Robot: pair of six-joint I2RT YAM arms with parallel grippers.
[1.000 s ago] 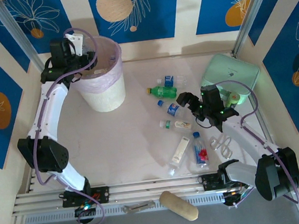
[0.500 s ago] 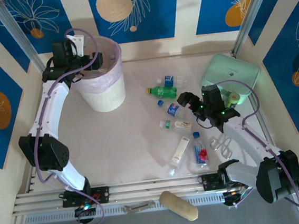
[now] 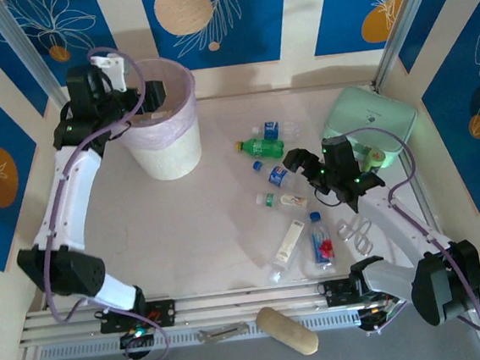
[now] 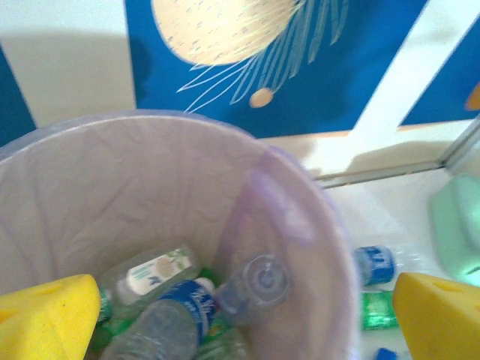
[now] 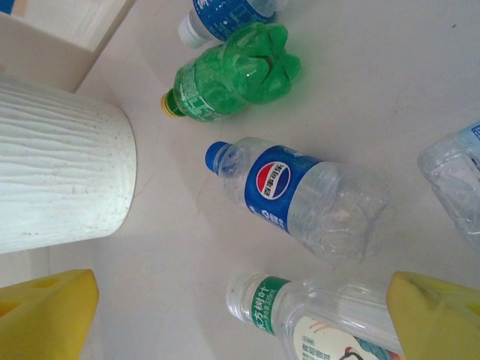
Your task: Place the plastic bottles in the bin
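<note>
The left gripper point(image 4: 240, 322) is holding its 2 yellow fingers point(image 4: 45, 319) spread wide, 1 in each lower corner of the left wrist view, and nothing is sitting between them. Beneath them the bin point(image 4: 112, 180) is taking up the left and centre of that frame, with its pale pink liner showing all round. Several plastic bottles are lying at its bottom: a blue-labelled bottle point(image 4: 187, 307), a cream-labelled bottle point(image 4: 150, 274) and a clear bottle point(image 4: 255, 281) turning 1 round end up toward the camera. In the top view this gripper point(image 3: 152, 95) is hanging over the rim of the bin point(image 3: 169, 148) in the upper left of the frame.

The right gripper point(image 5: 240, 315) is also standing wide open and gripping nothing, its yellow fingers point(image 5: 439, 319) sitting in the 2 lower corners of the right wrist view. A Pepsi bottle point(image 5: 300, 195) is lying on its side at the centre of that frame, above the pads and apart from them. A green bottle point(image 5: 232, 75) is lying above it, and a green-banded bottle point(image 5: 300, 315) is showing along the lower edge between the pads. Neither pad is touching it. The ribbed white bin wall point(image 5: 60, 180) is filling the left edge.

In the top view the right gripper point(image 3: 305, 176) is hovering right of centre beside the Pepsi bottle point(image 3: 275, 176), with the green bottle point(image 3: 262, 148) above it in the frame. A mint-green pouch point(image 3: 370, 116) is lying at the upper right.
</note>
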